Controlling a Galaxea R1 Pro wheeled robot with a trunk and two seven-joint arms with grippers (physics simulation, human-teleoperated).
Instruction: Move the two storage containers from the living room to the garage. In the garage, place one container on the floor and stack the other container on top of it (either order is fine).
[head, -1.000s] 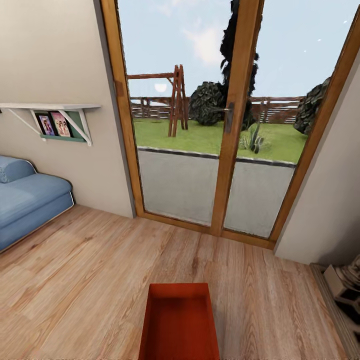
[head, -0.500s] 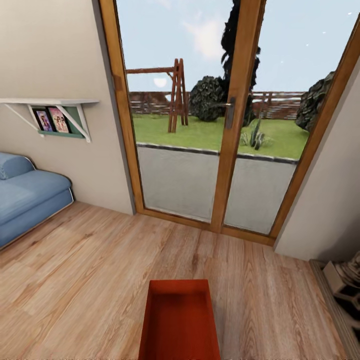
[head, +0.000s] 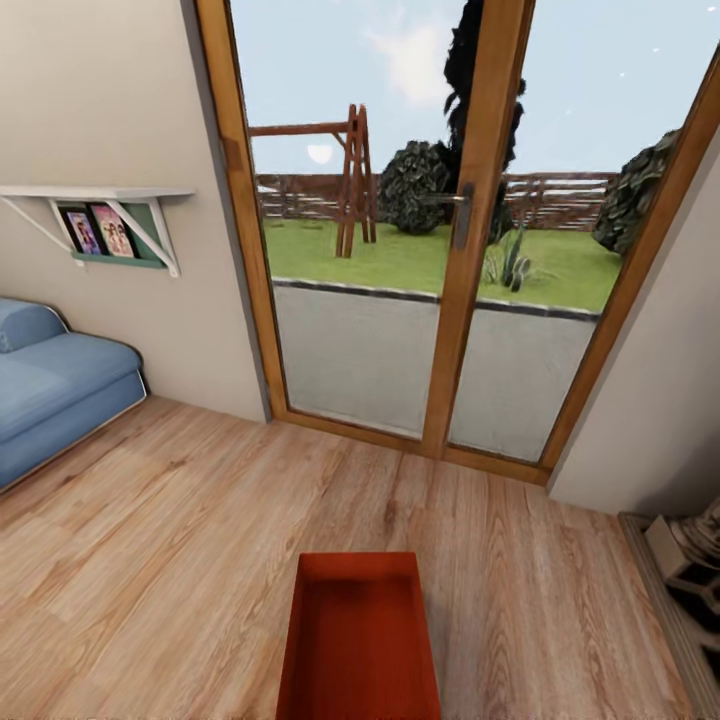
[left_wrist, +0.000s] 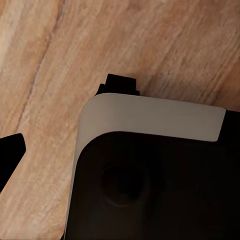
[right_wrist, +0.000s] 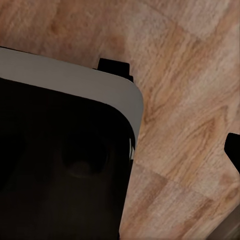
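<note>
- The red-orange storage container (head: 358, 640) lies no nearer the glass patio door (head: 440, 230) than a second ago: the base stays put.
- Finger state: cannot tell for either gripper.

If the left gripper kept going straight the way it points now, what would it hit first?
Probably the robot's own dark base with its pale rim, which crosses most of the line; beside it lies wood plank floor. Depth is unclear, and the fingers themselves are not identifiable.

Head camera: high, facing forward and down at glazed wooden doors (head: 440, 230), plank floor (head: 180, 540) in the foreground. Each wrist camera: aimed down, close above the robot's black-and-grey base (left_wrist: 150, 170) (right_wrist: 60, 150). All three views share that floor (left_wrist: 100, 45) (right_wrist: 190, 90).
</note>
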